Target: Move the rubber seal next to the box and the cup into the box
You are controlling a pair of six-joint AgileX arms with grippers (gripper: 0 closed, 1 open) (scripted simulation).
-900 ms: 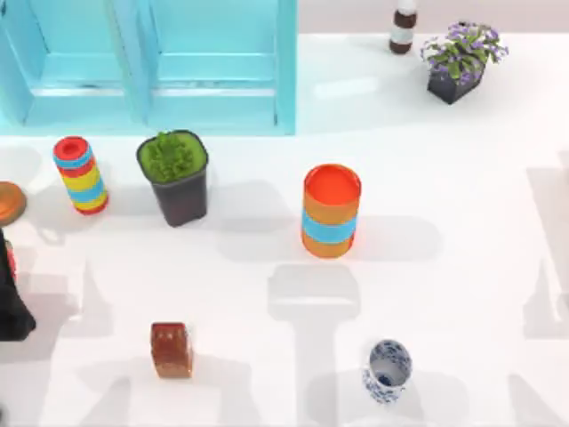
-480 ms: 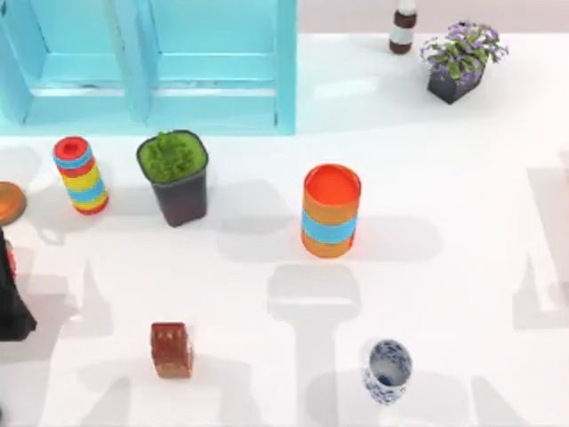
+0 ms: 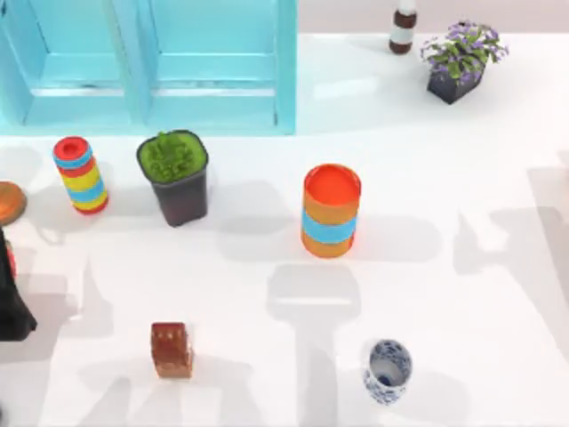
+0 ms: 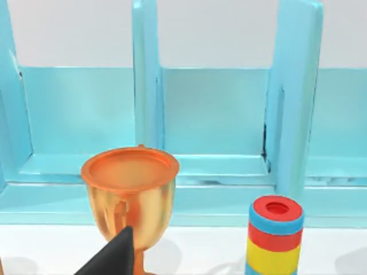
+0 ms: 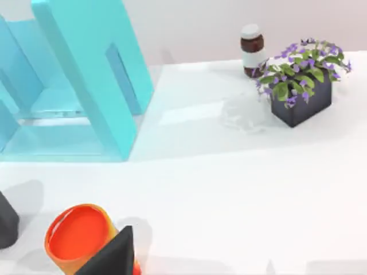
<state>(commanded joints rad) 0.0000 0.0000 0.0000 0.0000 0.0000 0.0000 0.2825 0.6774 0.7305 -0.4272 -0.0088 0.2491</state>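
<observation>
Change since the earlier frames: objects unmoved; the arm shadows at the right of the worktop (image 3: 498,133) have shifted inward toward the centre. Top view: rubber seal (image 3: 172,350), reddish-brown block, lower left of frame, upright on the worktop, well apart from the cup (image 3: 387,371), white with blue pattern, lower centre-right. Turquoise box (image 3: 151,62), open compartments, upper left. Orange cylinder with blue band (image 3: 331,211), centre. Dark pot with green plant (image 3: 175,176), left of centre, near the striped cylinder (image 3: 80,174) at far left. Orange goblet (image 3: 9,203) at the left edge; a dark part of the left arm (image 3: 11,302) just below it. Brown bottle (image 3: 403,28) and planter with purple flowers (image 3: 459,60), upper right. Left wrist view: goblet in the foreground, striped cylinder lower right of frame, box compartments behind; a dark tip of the left tool (image 4: 114,258) at the bottom edge, spread or pressed together cannot be told. Right wrist view: orange cylinder lower left, box corner upper left, bottle and planter upper right; a dark tip of the right tool (image 5: 112,255) at the bottom edge, state likewise cannot be told.
</observation>
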